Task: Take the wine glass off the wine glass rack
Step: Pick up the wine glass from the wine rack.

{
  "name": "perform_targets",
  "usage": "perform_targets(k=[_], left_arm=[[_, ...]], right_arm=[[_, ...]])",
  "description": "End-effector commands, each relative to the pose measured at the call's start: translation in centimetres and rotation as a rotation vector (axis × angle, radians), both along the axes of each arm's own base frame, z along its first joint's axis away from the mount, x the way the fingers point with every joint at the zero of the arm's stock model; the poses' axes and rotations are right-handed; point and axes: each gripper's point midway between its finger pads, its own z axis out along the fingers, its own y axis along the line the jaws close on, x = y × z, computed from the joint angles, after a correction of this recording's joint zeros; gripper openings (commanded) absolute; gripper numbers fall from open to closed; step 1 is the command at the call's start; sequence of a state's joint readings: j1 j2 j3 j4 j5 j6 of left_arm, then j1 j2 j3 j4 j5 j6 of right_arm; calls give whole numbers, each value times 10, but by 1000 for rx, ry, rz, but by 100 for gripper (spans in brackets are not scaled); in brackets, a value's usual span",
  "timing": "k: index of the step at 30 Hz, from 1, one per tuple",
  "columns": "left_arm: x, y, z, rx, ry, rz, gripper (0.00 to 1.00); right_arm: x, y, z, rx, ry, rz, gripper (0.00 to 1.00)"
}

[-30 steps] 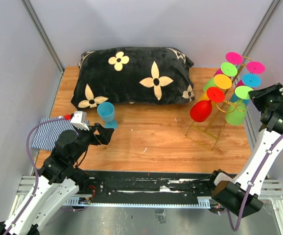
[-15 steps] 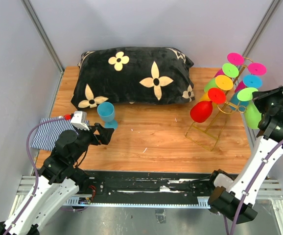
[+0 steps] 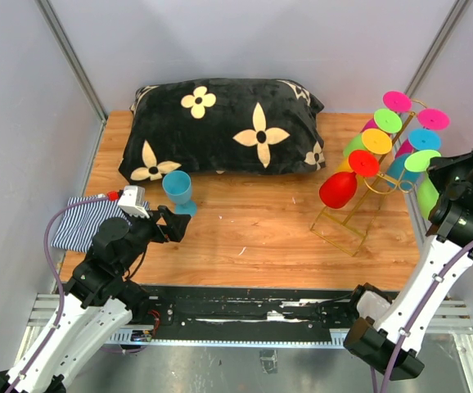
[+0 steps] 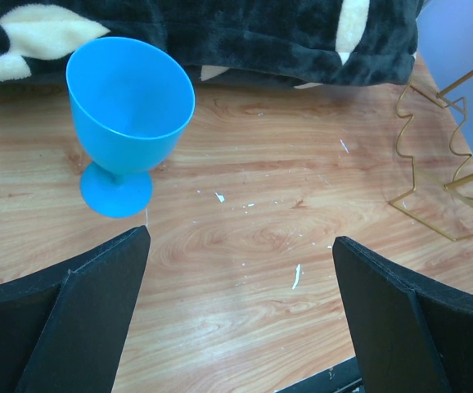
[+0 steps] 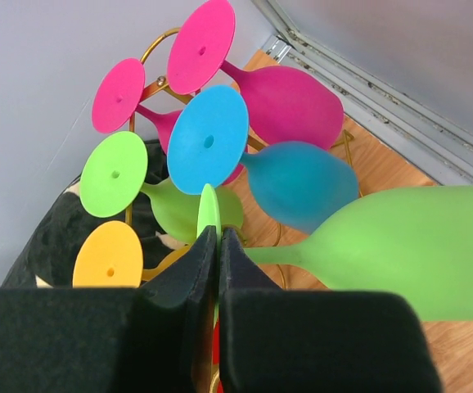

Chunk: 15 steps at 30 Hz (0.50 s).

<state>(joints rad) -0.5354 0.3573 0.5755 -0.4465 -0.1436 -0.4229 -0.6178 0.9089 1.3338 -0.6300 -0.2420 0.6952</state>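
Observation:
The gold wire wine glass rack (image 3: 347, 233) stands at the right of the table, carrying several coloured glasses upside down on its slanted rails. My right gripper (image 3: 438, 166) is shut on the round foot (image 5: 209, 209) of a light green wine glass (image 5: 408, 246), at the rack's right side. The foot is pinched edge-on between the two black fingers (image 5: 179, 278). The glass's bowl (image 3: 425, 195) hangs to the right of the rack. My left gripper (image 4: 241, 239) stands open above bare wood, near a blue goblet (image 4: 130, 106) standing upright.
A black pillow with cream flowers (image 3: 220, 127) lies across the back. A striped cloth (image 3: 85, 221) lies at the left edge. Red (image 3: 337, 187), orange, pink, blue and green glasses hang on the rack. The enclosure wall is close behind my right arm.
My right gripper has closed on the green glass's foot and carried the glass to the right, off the rail's right side. The left arm has not moved.

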Motion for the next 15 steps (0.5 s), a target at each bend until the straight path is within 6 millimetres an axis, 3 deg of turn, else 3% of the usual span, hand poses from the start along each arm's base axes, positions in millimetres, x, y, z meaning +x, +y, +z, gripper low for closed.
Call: perform_targets(k=[1, 4, 15], left_arm=[[2, 1, 5, -2, -30, 2, 100], [2, 1, 5, -2, -29, 4, 100], [0, 3, 9, -10, -48, 4, 100]], right_arm=[[-8, -13, 0, -39, 16, -61, 1], [-13, -11, 7, -57, 7, -65, 1], [-46, 15, 62, -258, -24, 13, 1]])
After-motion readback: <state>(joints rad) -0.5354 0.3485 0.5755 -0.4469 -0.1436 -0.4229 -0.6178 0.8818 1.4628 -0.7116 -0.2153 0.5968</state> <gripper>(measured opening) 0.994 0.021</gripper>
